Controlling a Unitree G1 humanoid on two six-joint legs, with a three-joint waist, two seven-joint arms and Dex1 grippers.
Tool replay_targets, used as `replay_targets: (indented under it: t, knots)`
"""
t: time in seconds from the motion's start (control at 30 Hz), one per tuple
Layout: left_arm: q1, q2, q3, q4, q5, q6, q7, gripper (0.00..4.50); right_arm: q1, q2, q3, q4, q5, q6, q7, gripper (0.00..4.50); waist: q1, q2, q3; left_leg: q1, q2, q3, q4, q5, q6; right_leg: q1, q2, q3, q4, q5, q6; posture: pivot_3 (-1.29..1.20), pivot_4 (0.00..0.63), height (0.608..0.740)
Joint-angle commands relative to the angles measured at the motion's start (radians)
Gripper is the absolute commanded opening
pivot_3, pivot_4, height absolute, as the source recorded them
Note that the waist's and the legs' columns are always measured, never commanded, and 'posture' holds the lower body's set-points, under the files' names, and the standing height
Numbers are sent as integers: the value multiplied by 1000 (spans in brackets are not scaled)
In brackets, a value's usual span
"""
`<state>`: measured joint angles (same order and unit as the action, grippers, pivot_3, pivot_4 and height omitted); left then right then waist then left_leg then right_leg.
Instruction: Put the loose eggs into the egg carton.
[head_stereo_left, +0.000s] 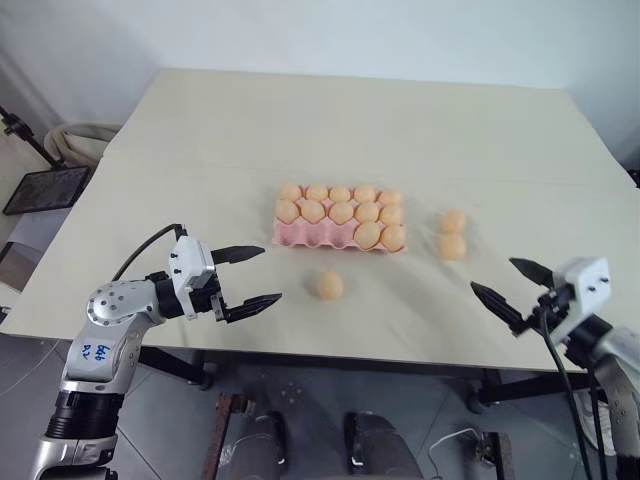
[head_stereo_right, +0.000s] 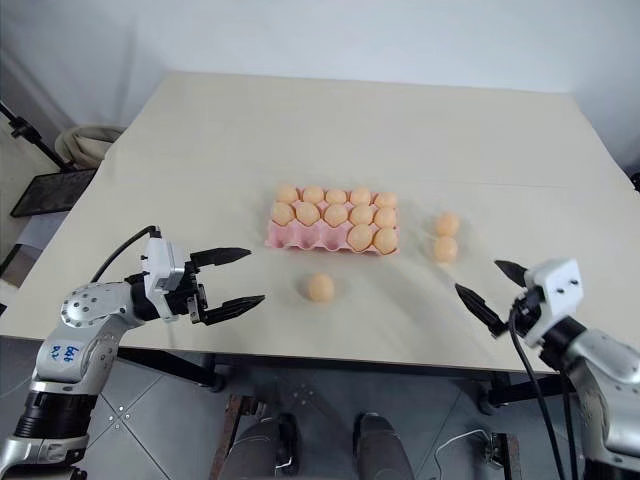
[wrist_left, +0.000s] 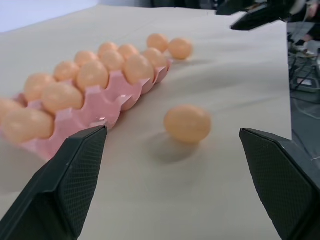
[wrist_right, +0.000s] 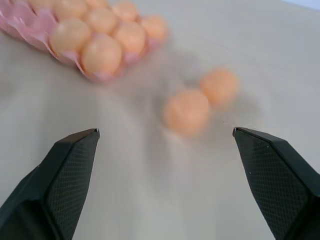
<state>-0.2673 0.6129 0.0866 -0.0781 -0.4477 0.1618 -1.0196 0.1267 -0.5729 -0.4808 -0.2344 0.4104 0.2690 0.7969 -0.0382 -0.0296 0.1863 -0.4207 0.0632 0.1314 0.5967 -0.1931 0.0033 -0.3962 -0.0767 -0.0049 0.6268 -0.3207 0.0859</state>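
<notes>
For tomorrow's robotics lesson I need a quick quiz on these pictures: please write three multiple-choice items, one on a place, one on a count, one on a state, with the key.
1. Where does the single smooth peach-orange oval egg lie?
A. On the beige table in front of the pink moulded egg carton
B. In a carton cup
C. On the floor

2. How many loose eggs lie on the table?
A. One
B. Three
C. Six

3. How are the two black-fingered end effectors?
A. Both shut
B. Both open
C. One holding an egg

Key:
1 A, it sits on the table near the carton's front edge.
2 B, the single egg plus a pair to the carton's right.
3 B, the left end effector and the right end effector both stand spread and empty.
</notes>
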Motion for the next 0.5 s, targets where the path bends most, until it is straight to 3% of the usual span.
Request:
replay_targets:
  t: [0.03, 0.07, 0.23, 0.5]
  knots:
    - [-36, -8, -4, 21, 6, -34, -14, 4500, 40, 10, -41, -17, 16, -73, -4, 4475, -5, 0, 0, 1, 0, 0, 0, 0, 0, 1, 0, 0, -1, -3, -5, 0, 150, 740]
    - [-44, -10, -5, 28, 5, -37, -18, 4500, 50, 13, -39, -16, 15, -84, -7, 4475, -6, 0, 0, 1, 0, 0, 0, 0, 0, 2, 0, 1, -1, -5, -11, 0, 150, 740]
    - [-65, -12, -3, 39, -9, -15, -19, 4500, 42, 8, -14, -32, 47, -63, -18, 4475, -14, 0, 0, 1, 0, 3, 0, 0, 0, 3, -1, 5, -3, -4, -12, 0, 150, 740]
    - [-37, -12, 9, 0, -3, -13, -1, 4500, -208, -41, 147, 60, -4, 132, -106, 4475, -18, 0, 0, 1, 1, 2, -1, 0, 0, 2, -1, 10, -3, -4, -13, 0, 150, 740]
